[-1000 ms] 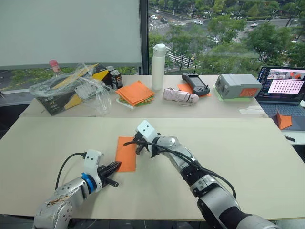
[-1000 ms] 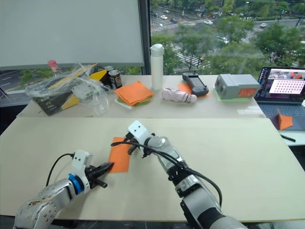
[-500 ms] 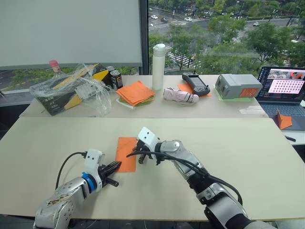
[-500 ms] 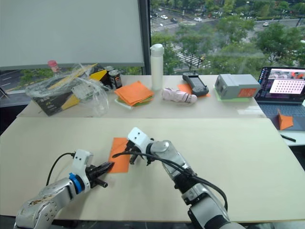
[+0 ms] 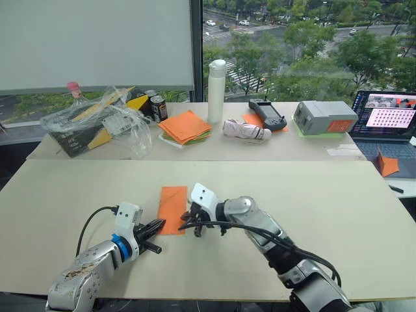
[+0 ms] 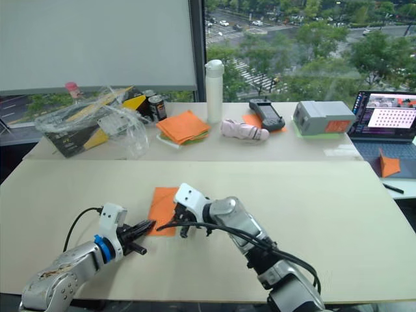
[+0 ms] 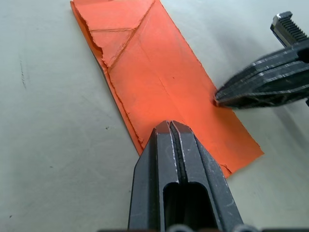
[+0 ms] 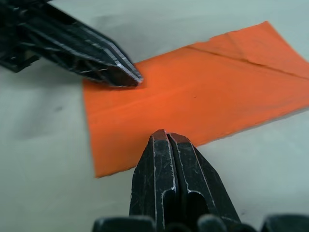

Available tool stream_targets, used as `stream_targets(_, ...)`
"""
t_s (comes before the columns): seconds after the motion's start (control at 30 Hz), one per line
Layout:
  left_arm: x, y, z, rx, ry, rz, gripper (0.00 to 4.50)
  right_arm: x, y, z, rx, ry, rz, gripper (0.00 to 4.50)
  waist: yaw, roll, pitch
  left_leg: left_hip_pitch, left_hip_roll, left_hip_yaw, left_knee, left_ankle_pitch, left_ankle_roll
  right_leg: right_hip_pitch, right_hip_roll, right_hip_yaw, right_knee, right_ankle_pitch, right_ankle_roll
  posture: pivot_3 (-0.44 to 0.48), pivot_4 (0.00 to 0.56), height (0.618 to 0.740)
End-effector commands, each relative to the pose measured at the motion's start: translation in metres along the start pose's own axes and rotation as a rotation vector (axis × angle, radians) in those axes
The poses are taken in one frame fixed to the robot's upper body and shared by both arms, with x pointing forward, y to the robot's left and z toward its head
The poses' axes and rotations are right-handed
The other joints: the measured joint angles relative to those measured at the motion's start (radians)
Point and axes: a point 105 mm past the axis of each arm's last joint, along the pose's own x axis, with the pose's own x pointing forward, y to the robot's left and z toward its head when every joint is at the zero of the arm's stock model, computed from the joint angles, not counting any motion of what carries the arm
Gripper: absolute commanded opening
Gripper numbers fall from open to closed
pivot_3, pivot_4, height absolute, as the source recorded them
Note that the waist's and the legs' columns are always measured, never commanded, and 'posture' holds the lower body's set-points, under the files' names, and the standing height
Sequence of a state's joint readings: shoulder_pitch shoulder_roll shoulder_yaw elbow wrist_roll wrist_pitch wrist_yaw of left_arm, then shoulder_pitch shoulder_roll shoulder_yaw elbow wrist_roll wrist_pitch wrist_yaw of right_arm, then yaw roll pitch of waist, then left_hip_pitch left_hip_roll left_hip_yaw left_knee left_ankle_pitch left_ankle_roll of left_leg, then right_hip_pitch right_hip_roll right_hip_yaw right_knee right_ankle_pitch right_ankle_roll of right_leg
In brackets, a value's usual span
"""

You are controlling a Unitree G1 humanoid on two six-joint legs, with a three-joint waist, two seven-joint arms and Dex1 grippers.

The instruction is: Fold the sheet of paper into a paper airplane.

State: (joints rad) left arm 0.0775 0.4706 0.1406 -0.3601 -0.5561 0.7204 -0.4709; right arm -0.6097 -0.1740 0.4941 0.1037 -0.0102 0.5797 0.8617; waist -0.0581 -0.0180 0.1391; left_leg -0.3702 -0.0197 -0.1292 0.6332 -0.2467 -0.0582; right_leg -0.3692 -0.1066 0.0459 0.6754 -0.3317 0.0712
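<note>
The sheet of paper [image 5: 172,208] lies flat on the near table [image 5: 338,214], folded into a narrow orange strip. The left gripper [image 7: 170,126] has its jaws pressed together, tip resting on the strip's near left edge. The right gripper [image 8: 166,137] is likewise closed, tip at the strip's right edge. The left wrist view reveals diagonal creases and a ragged layered edge at the far end; the head views show a plain strip. On the far table sit a stack of sheets [image 5: 185,126], a bottle [image 5: 216,90] and a laptop [image 5: 385,121]. No writing is legible.
</note>
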Motion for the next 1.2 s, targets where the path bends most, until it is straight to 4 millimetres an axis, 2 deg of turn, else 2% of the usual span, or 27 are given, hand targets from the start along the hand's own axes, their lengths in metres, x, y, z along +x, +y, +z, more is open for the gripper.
stream_targets(0.03, -0.003, 0.011, -0.017, -0.026, 0.074, 0.05, 0.0, 0.001, 0.015, -0.006, 0.01, 0.023, 0.075, 0.03, 0.001, 0.0, 0.0, 0.0, 0.0, 0.0, 0.0, 0.0, 0.0, 0.0, 0.0, 0.0, 0.0, 0.0, 0.0, 0.0, 0.15, 0.74)
stream_targets(0.47, -0.002, 0.012, -0.015, -0.023, 0.074, 0.049, 0.0, -0.005, 0.027, 0.001, 0.054, -0.012, 0.174, 0.03, 0.003, 0.0, 0.0, 0.0, 0.0, 0.0, 0.0, 0.0, 0.0, 0.001, 0.0, 0.0, -0.002, 0.0, 0.0, 0.0, 0.15, 0.74)
stream_targets(0.6, -0.001, 0.012, -0.01, -0.043, 0.045, 0.049, 0.0, -0.009, 0.019, 0.014, 0.065, -0.074, 0.156, 0.03, 0.006, 0.0, 0.0, 0.0, 0.0, 0.0, -0.001, 0.0, 0.0, 0.0, 0.0, 0.0, -0.002, 0.0, 0.0, 0.0, 0.15, 0.74)
stream_targets(0.7, -0.003, 0.007, 0.01, -0.098, -0.059, 0.01, 0.0, -0.016, 0.01, 0.027, 0.119, -0.135, 0.139, 0.03, 0.007, -0.001, 0.001, 0.0, 0.0, 0.0, -0.001, 0.0, 0.0, 0.0, 0.0, 0.0, -0.003, 0.0, 0.0, 0.0, 0.15, 0.74)
stream_targets(0.9, -0.014, 0.01, 0.036, -0.159, -0.174, 0.003, 0.0, -0.043, -0.011, 0.052, 0.243, -0.287, 0.142, 0.03, 0.012, -0.003, 0.003, -0.004, 0.0, -0.001, -0.001, 0.0, 0.0, -0.002, 0.0, -0.001, -0.004, 0.0, 0.0, 0.0, 0.15, 0.74)
stream_targets(1.03, -0.025, 0.013, 0.035, -0.161, -0.161, 0.009, 0.0, -0.056, -0.029, 0.04, 0.293, -0.274, 0.075, 0.03, 0.013, -0.003, 0.003, -0.009, 0.0, -0.002, 0.0, 0.0, 0.0, -0.005, 0.0, -0.002, -0.005, 0.0, 0.0, 0.0, 0.15, 0.74)
stream_targets(1.2, -0.022, 0.009, 0.03, -0.156, -0.134, -0.002, 0.0, -0.06, -0.035, 0.031, 0.311, -0.253, 0.043, 0.03, 0.011, -0.003, 0.004, -0.009, 0.0, -0.001, 0.0, 0.0, 0.0, -0.005, -0.001, -0.002, -0.006, 0.0, 0.0, 0.0, 0.15, 0.74)
